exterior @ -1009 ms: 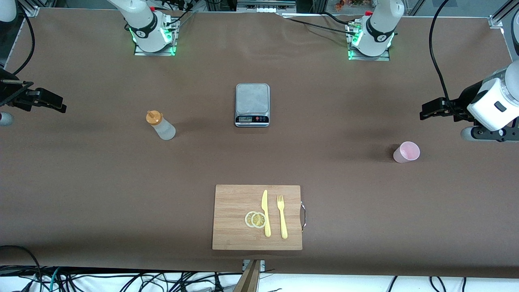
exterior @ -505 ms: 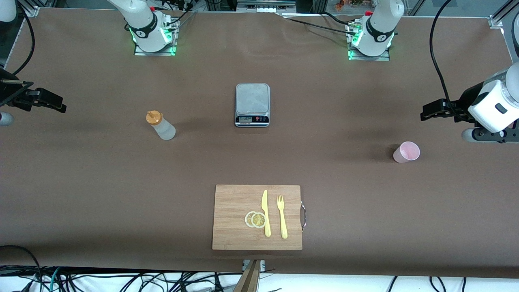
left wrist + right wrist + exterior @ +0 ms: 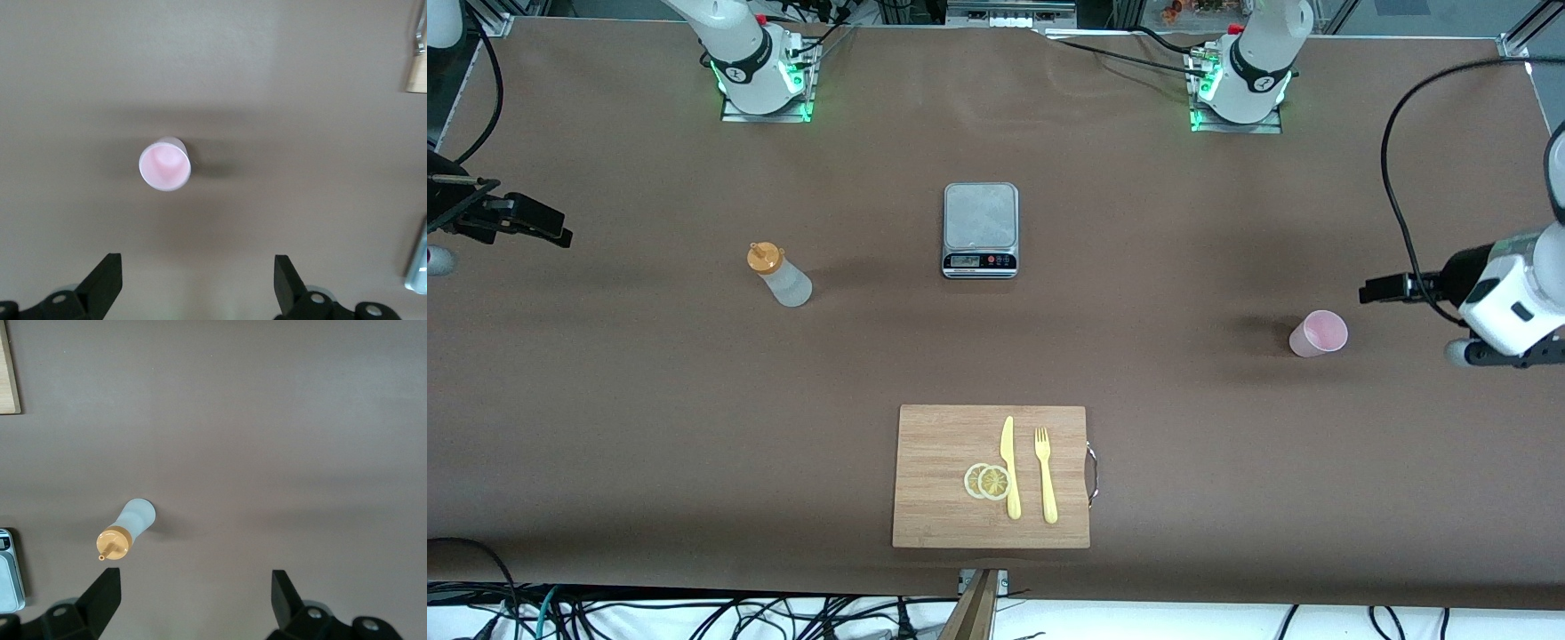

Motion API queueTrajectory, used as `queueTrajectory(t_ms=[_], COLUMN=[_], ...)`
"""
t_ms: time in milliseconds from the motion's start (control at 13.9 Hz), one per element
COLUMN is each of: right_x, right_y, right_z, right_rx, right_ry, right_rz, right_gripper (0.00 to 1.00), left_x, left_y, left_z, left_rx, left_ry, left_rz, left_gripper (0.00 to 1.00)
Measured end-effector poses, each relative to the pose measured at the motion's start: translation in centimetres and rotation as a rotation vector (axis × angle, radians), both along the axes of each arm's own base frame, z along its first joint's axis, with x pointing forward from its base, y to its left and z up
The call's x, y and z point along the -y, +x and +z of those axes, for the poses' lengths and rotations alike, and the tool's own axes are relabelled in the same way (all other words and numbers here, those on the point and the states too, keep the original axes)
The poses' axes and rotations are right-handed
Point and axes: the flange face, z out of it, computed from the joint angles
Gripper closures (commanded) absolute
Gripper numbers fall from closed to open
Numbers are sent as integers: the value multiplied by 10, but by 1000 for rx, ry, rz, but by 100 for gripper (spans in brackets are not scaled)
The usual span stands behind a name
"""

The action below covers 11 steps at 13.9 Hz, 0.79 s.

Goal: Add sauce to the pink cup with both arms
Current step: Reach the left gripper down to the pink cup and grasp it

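Observation:
The sauce bottle (image 3: 780, 276), translucent with an orange nozzle cap, stands upright on the brown table toward the right arm's end; it also shows in the right wrist view (image 3: 128, 528). The pink cup (image 3: 1318, 333) stands upright and empty toward the left arm's end; it also shows in the left wrist view (image 3: 165, 164). My left gripper (image 3: 1371, 292) is open and empty, up in the air beside the cup at the table's end (image 3: 197, 283). My right gripper (image 3: 551, 233) is open and empty, up over the table's other end (image 3: 195, 600), well apart from the bottle.
A grey kitchen scale (image 3: 980, 228) sits mid-table. A wooden cutting board (image 3: 943, 444) near the front edge carries a yellow knife (image 3: 1009, 466), a yellow fork (image 3: 1045, 474) and lemon slices (image 3: 987, 481). Black cables hang by both arms.
My left gripper has come down and toward the front camera, closer to the pink cup. The right arm, bottle and cup have not moved.

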Motion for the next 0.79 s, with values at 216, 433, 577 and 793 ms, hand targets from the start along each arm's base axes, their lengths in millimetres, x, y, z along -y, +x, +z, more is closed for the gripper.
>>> queueTrajectory(t_ms=[216,433,577,793], right_x=[0,0,0,0], right_y=[0,0,0,0], right_z=[0,0,0,0], right_rx=[0,0,0,0], right_ry=[0,0,0,0], right_rz=[0,0,0,0], right_gripper=[0,0,0,0], left_x=[-24,-36,-49,-70], left_y=[15,17,10,-5], left_z=[-52,-119,-157,-195], left_rx=[30,108,124,101], left_ry=[27,74,73,55], left_rz=[-55,-121,-142,-155], left_gripper=[0,0,1,2])
